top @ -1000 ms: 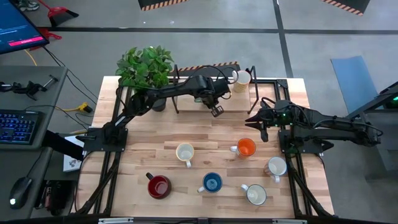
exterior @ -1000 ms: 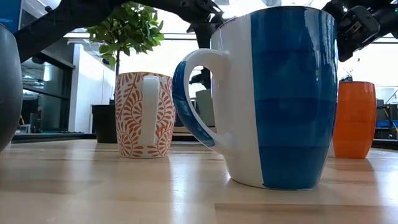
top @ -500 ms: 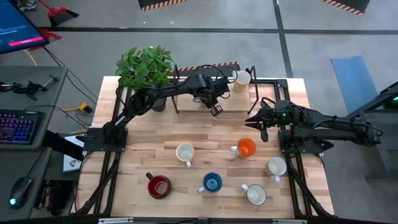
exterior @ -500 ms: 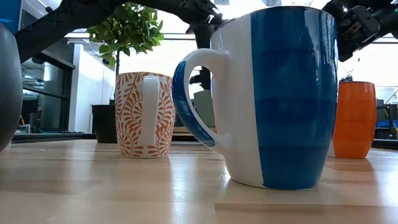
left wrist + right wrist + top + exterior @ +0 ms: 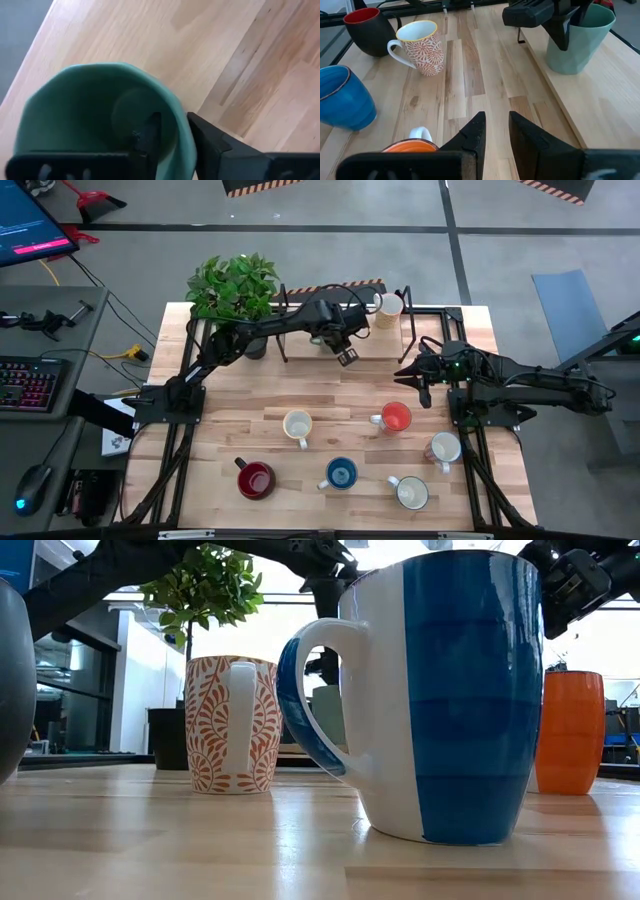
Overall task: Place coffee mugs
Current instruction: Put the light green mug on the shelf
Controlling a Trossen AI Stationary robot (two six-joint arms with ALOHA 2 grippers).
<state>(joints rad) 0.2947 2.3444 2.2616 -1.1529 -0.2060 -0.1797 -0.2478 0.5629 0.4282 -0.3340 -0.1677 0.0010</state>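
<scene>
From above, the left gripper (image 5: pixel 347 356) is hanging over the raised board at the far edge of the surface (image 5: pixel 330 395), while the right gripper (image 5: pixel 413 378) is waiting near the orange mug (image 5: pixel 397 417).

In the left wrist view, its fingers (image 5: pixel 150 137) are straddling the teal-green mug (image 5: pixel 90 115) wall, one inside and one outside, slightly apart. Lifting straight up should keep the mug upright.

In the right wrist view, the right gripper's fingers are standing apart, holding nothing.
</scene>
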